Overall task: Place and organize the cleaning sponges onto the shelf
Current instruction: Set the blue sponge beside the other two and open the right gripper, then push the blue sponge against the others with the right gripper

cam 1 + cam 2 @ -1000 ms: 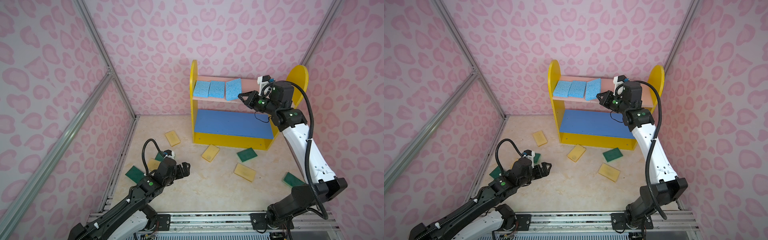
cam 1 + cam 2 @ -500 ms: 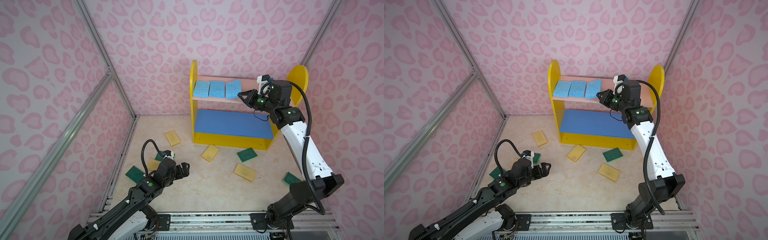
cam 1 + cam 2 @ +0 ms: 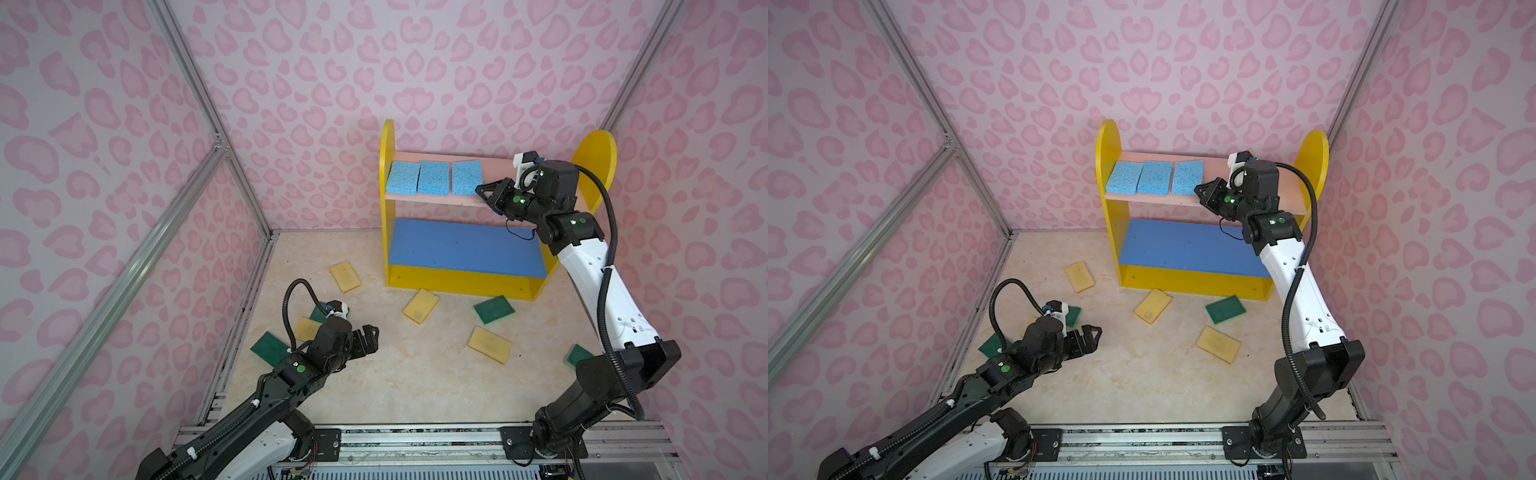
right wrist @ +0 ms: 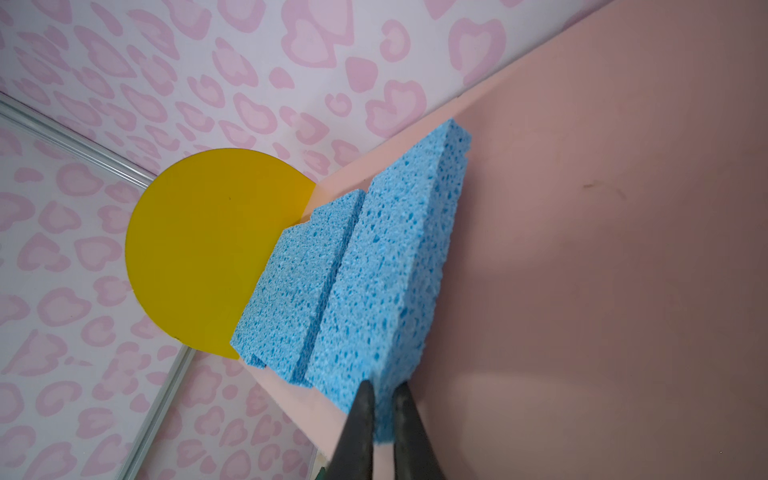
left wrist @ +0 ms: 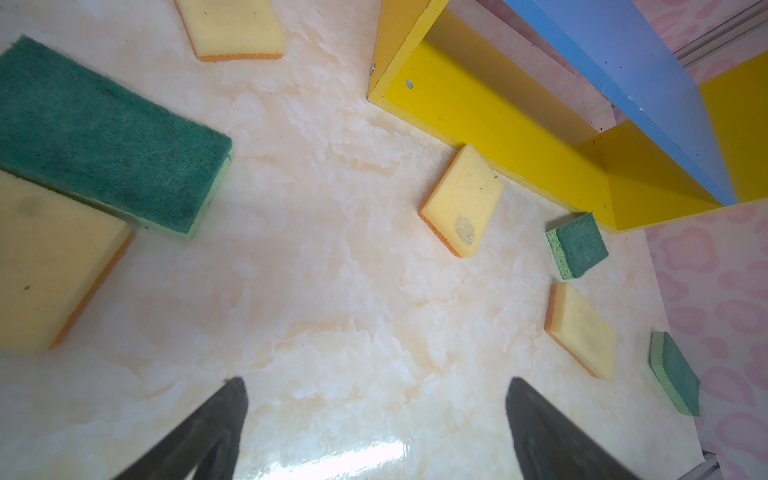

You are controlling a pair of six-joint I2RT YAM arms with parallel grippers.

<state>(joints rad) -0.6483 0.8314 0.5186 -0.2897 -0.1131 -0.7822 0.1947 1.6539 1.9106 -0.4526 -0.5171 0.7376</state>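
Right tool (image 4: 382,384) grips blue sponge (image 4: 386,270) on pink board (image 4: 602,249).

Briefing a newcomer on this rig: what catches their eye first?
The yellow shelf against the pink back wall, with three blue sponges in a row on its upper board, the right gripper pinching the rightmost sponge by its corner. Yellow sponges and green sponges lie scattered on the floor around the open left gripper.

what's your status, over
Left gripper open, empty. Right gripper shut on rightmost blue sponge, pink board. Eight sponges on floor. Nothing in the way.
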